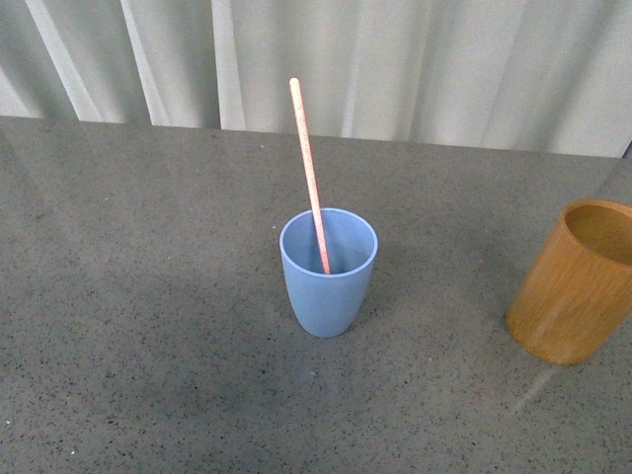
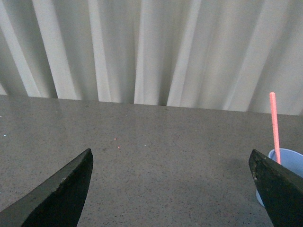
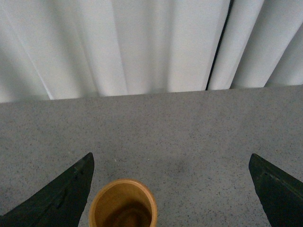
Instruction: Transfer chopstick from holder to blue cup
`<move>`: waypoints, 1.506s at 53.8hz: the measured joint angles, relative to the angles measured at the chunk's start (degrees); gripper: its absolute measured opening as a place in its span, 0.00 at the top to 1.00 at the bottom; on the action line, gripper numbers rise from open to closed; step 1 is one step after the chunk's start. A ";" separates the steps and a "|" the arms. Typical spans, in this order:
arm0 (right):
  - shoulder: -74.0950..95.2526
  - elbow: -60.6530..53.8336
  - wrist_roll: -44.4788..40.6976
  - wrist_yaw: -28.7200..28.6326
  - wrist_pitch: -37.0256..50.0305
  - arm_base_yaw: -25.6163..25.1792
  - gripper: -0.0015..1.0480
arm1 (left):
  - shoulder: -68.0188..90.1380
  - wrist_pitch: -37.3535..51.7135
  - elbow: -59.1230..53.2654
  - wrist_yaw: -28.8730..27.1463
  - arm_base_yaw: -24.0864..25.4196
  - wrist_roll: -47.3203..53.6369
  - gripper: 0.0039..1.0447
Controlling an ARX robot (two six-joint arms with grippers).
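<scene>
Pale pleated curtains (image 1: 395,59) hung behind a grey speckled desk (image 1: 148,326) that carried only two cups. The chopstick (image 1: 309,168) already stood in the blue cup (image 1: 328,281), its lower end down inside and its long axis steep, the free top leaning away from the robot and slightly toward its left. In the left wrist view the left end effector (image 2: 173,189) was spread wide and held nothing, with the cup and chopstick just beyond its right finger, partly hidden by it. The right end effector (image 3: 170,189) was likewise wide open and empty, and the holder (image 3: 123,205) sat ahead of it, nearer its left finger, apart from both. The holder's inside looked bare in that view.

Judging by this layout, the transfer itself seemed complete and the step in hand was the end of the release. The next move probably called only for drawing the arms clear without brushing the tall, lightly propped stick, which could tip the cup if knocked.
</scene>
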 joint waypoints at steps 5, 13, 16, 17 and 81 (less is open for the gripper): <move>0.83 -4.50 -2.54 -7.54 12.52 -1.07 0.20 | -0.02 0.00 0.00 -0.11 0.00 -0.02 0.06; -4.22 -14.14 -4.68 -12.00 27.80 -3.30 0.50 | -0.02 0.00 0.00 -0.02 0.00 0.00 0.06; -5.86 -15.78 -4.79 -12.28 27.82 -3.91 0.58 | -0.02 0.00 0.00 -0.04 0.00 0.00 0.06; -6.14 -16.09 -4.79 -12.39 27.82 -4.00 0.60 | -0.02 0.00 0.00 -0.02 0.00 0.00 0.06; -40.24 -28.83 -5.09 -17.75 7.96 -9.03 0.99 | -0.02 0.00 0.00 -0.04 0.00 0.00 0.06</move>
